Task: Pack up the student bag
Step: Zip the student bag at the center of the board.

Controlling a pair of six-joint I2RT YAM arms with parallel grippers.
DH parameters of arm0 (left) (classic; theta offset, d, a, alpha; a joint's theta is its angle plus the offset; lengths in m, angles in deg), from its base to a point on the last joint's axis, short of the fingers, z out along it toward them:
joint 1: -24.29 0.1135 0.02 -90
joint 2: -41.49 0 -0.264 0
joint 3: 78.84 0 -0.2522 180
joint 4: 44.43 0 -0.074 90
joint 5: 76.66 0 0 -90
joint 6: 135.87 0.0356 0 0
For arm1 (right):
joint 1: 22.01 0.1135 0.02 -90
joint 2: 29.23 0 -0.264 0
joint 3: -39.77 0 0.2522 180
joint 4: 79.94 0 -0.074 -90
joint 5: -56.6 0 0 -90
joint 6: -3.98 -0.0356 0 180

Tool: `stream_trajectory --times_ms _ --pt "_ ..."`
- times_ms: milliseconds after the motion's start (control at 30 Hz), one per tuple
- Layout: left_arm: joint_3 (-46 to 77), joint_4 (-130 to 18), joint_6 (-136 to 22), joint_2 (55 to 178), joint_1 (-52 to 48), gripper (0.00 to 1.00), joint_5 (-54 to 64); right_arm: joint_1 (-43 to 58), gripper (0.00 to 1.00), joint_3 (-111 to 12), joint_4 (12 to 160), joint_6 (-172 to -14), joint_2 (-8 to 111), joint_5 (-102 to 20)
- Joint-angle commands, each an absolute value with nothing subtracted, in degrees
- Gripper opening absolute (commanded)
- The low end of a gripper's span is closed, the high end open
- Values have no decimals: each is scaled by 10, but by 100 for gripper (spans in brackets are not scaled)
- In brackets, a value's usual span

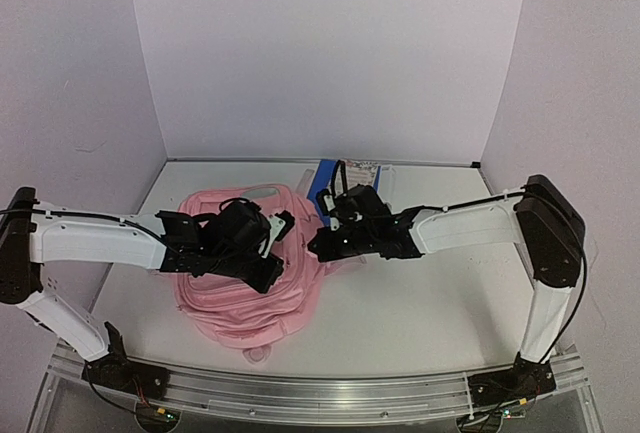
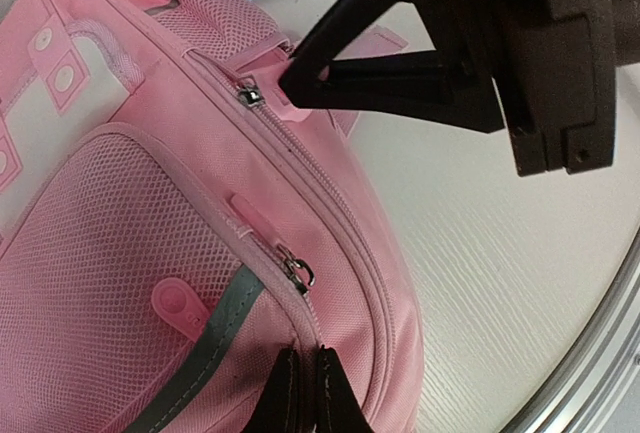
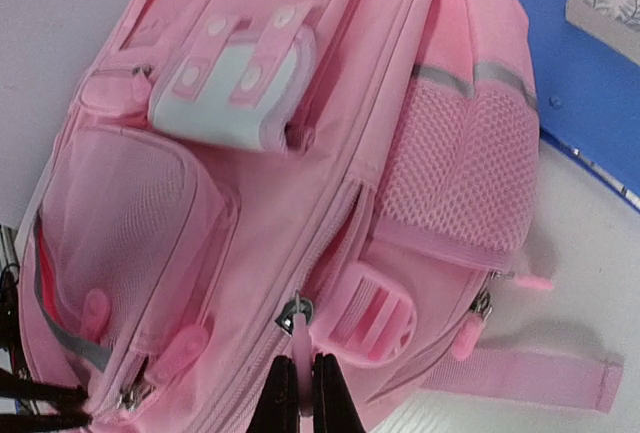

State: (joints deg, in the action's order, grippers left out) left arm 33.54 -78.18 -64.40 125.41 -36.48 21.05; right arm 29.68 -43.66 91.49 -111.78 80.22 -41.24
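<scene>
White tabletop [image 1: 430, 298], pale backdrop: student bag [image 1: 250, 305] lying flat left of centre in top view.
Right gripper [image 3: 303, 365] clenched on pink zipper pull [image 3: 296, 315] at bag's right edge; left gripper [image 2: 303, 361] pinched closed against bag's seam, hold on fabric unclear; blue folder [image 1: 328, 175] just behind bag.

The student bag [image 1: 290, 293] lies on the table [image 1: 430, 303], folder [image 1: 326, 178] behind (rightward).

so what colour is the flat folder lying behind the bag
The folder is blue, clearest in the right wrist view.
</scene>
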Motion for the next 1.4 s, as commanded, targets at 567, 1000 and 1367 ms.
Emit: stream_trajectory --times_ms 567,1000,1367 --pt "308 -918 -734 1198 -375 0 242 249 1 -564 960 -1089 862 -314" --pt "276 -964 -749 1138 -268 0 187 240 50 -434 949 -1104 736 -450" --pt "265 -969 -742 1128 -256 0 180 250 43 -345 1010 -1086 751 -577"
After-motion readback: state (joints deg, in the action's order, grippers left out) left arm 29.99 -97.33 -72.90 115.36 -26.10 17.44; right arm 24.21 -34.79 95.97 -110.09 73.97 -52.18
